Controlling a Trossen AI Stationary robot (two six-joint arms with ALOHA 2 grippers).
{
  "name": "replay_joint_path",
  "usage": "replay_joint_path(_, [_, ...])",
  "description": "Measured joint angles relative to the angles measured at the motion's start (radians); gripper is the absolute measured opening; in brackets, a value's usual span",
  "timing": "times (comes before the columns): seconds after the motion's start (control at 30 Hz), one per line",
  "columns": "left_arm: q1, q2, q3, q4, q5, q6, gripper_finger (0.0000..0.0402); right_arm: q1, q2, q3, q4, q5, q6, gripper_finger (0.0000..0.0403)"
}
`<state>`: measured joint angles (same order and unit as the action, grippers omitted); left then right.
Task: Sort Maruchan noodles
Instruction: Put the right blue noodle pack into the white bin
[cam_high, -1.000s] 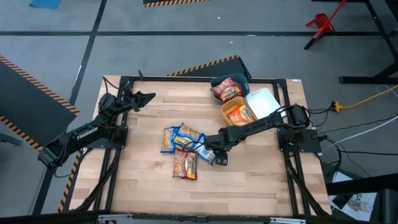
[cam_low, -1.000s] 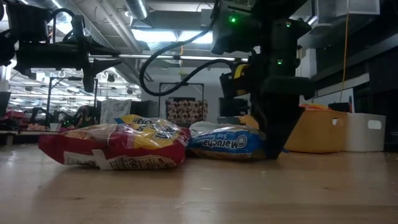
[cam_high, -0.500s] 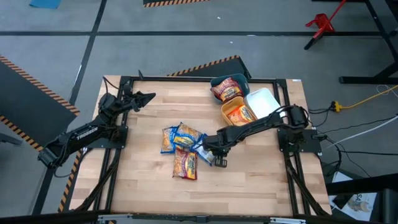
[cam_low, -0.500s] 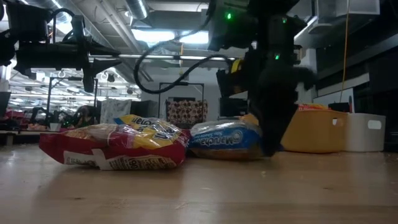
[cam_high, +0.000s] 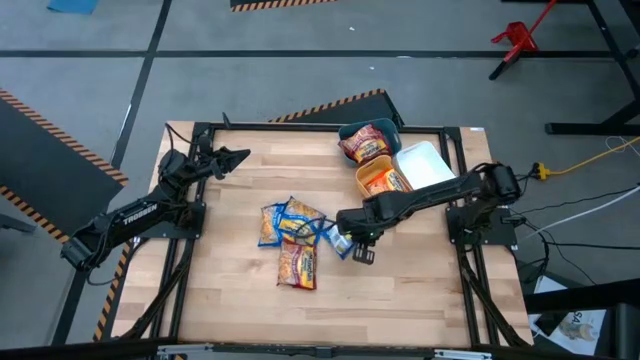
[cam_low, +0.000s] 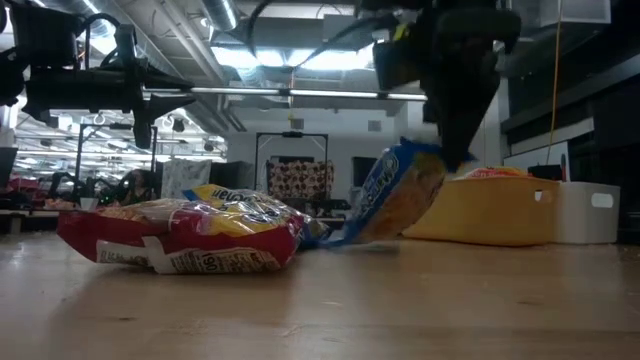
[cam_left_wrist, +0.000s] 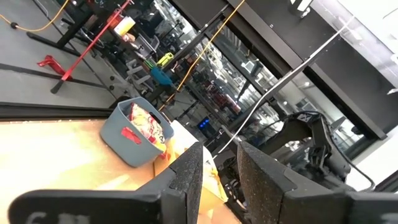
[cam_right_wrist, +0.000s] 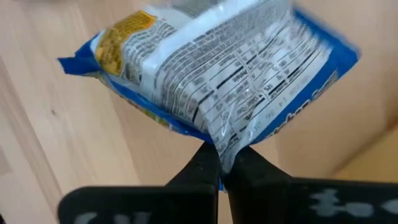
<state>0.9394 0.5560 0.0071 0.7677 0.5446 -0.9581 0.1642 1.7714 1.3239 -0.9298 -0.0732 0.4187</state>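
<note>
The Maruchan noodles lie as a small pile of packets (cam_high: 288, 222) in the middle of the table, with a dark red one (cam_high: 298, 265) nearest the front edge (cam_low: 180, 236). One blue-and-yellow packet (cam_low: 398, 195) is tipped up at the pile's right side, and my right gripper (cam_high: 352, 238) is shut on it. More packets sit in the teal bin (cam_high: 368, 140) and the yellow bin (cam_high: 380, 183). My left gripper (cam_high: 240, 155) waits open at the far left, above the table, with nothing between its fingers (cam_left_wrist: 186, 177). My right gripper pinches the blue packet's flat edge seam (cam_right_wrist: 227, 147) between its two fingers (cam_right_wrist: 202, 163), at the packet's raised end. The fingers come from above, pointing down. The packet hangs tilted below them, its lower end (cam_low: 345, 238) down at the tabletop beside the pile.
A white bin (cam_high: 424, 163) stands by the yellow and teal bins at the far right. Bare wood lies along the near edge (cam_high: 380, 300) and at the left (cam_high: 220, 200). The room behind holds racks and cables.
My right gripper has shut on the blue packet's edge, then risen and gone a little toward the table's right edge. The packet, flat on the table before, has tipped up: its gripped end is lifted, its other end stays low by the pile.
</note>
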Motion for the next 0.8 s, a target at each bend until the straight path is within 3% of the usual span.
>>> replay_joint_path(0.3, [0.000, 0.000, 0.000, 0.000, 0.000, 0.000, 0.0095, -0.001, -0.132, 0.001, -0.034, 0.135, 0.087, 0.0000])
replay_joint_path(0.8, [0.000, 0.000, 0.000, -0.001, -0.003, 0.000, 0.0095, -0.094, -0.399, 0.001, -0.309, 0.411, 0.128, 0.0000])
